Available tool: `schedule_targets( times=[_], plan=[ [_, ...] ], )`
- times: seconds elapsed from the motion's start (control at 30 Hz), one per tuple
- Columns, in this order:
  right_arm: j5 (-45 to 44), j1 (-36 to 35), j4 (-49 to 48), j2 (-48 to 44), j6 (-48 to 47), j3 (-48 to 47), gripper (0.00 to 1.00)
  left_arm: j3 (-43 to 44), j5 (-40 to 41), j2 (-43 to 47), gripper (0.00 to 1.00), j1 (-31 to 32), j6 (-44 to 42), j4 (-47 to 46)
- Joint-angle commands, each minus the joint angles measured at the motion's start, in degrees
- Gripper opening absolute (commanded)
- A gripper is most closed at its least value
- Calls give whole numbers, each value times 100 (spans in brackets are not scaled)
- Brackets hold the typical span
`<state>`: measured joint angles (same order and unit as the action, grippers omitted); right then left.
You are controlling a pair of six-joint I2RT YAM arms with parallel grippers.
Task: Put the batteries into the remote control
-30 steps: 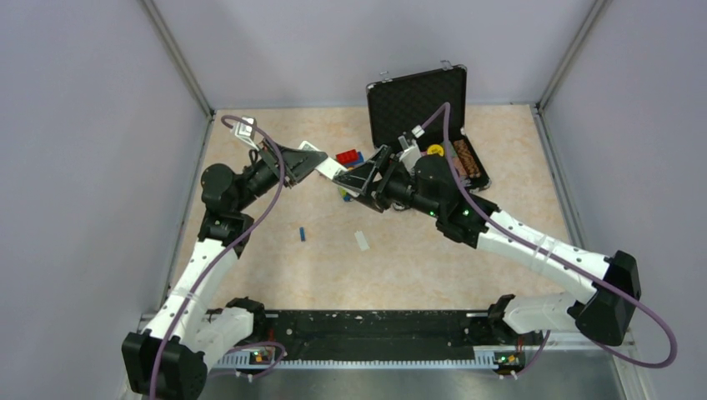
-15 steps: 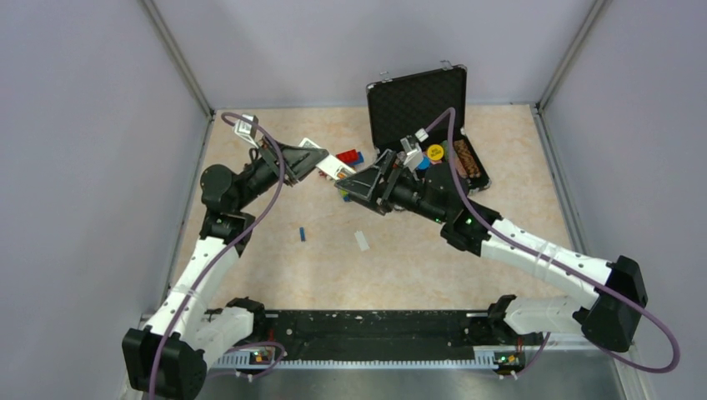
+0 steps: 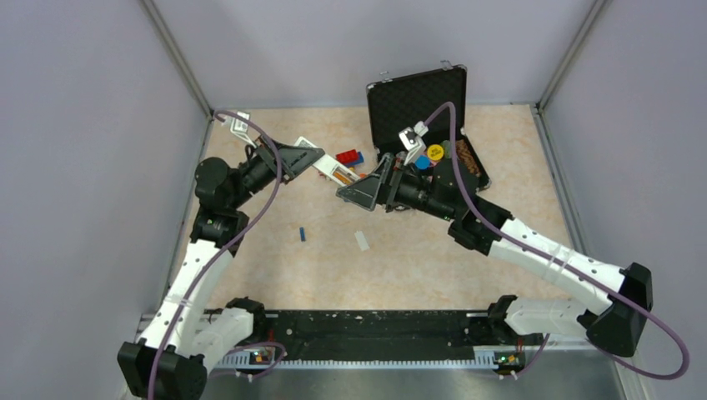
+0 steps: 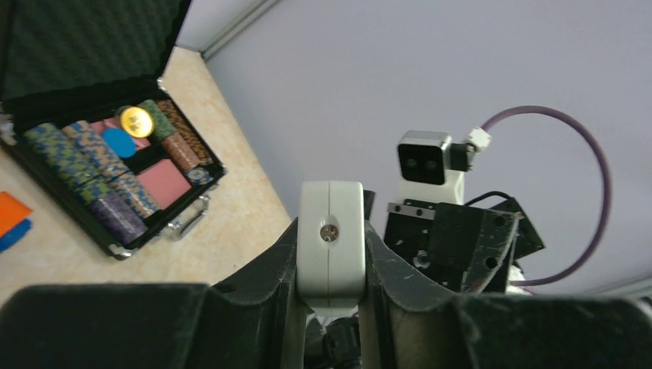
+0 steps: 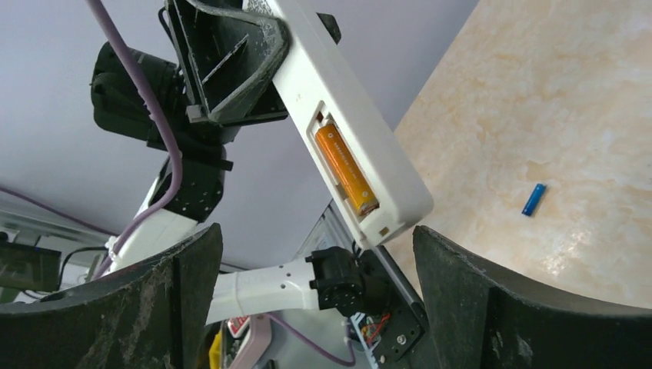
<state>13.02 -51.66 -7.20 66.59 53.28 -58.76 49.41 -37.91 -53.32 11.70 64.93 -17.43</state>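
Observation:
My left gripper (image 3: 315,160) is shut on the remote control (image 3: 340,173), a slim white bar held in the air above the table. In the left wrist view its end (image 4: 330,238) is clamped between my fingers. The right wrist view shows the remote control (image 5: 338,100) with its compartment uncovered and an orange battery (image 5: 346,169) lying in it. My right gripper (image 5: 315,246) stands wide open just below the remote's free end, holding nothing. A blue battery (image 3: 303,235) lies on the table, also seen as a blue battery (image 5: 533,199) in the right wrist view.
A small white cover piece (image 3: 362,241) lies on the table near the blue battery. An open black case (image 3: 417,100) with poker chips stands at the back. Coloured toy blocks (image 3: 348,157) sit behind the remote. Grey walls close in the table on three sides.
My right gripper has opened wide and drawn back a little from the remote. The left arm has shifted slightly, still holding the remote.

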Motion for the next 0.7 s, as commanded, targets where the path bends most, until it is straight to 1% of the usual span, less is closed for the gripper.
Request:
schedule_targets(
  times=[0.0, 0.17, 0.23, 0.33, 0.43, 0.5, 0.57, 0.67],
  plan=[
    [-429, 120, 522, -346, -418, -299, 88, 544, 292, 245, 0, -128, -1108, 921],
    [-800, 136, 1223, -216, -807, -518, 83, 834, 600, 354, 0, -186, -1933, 1856],
    [-852, 136, 1272, -73, -933, -538, 81, 916, 773, 400, 0, -186, -2172, 2205],
    [-744, 138, 1214, 233, -1060, -569, 76, 974, 942, 484, 0, -195, -2451, 2466],
    [-645, 110, 995, 586, -1110, -535, 74, 1065, 1342, 552, 0, -195, -2679, 2876],
    [-657, 73, 844, 824, -1153, -510, 74, 1218, 1851, 583, 0, -195, -2870, 3312],
    [-795, -17, 786, 1128, -1163, -541, 74, 1414, 2586, 593, 0, -195, -3068, 3858],
    [-1348, -312, 1206, 1880, -1333, -972, 69, 1624, 4039, 622, 0, -195, -3208, 4770]
  ],
)
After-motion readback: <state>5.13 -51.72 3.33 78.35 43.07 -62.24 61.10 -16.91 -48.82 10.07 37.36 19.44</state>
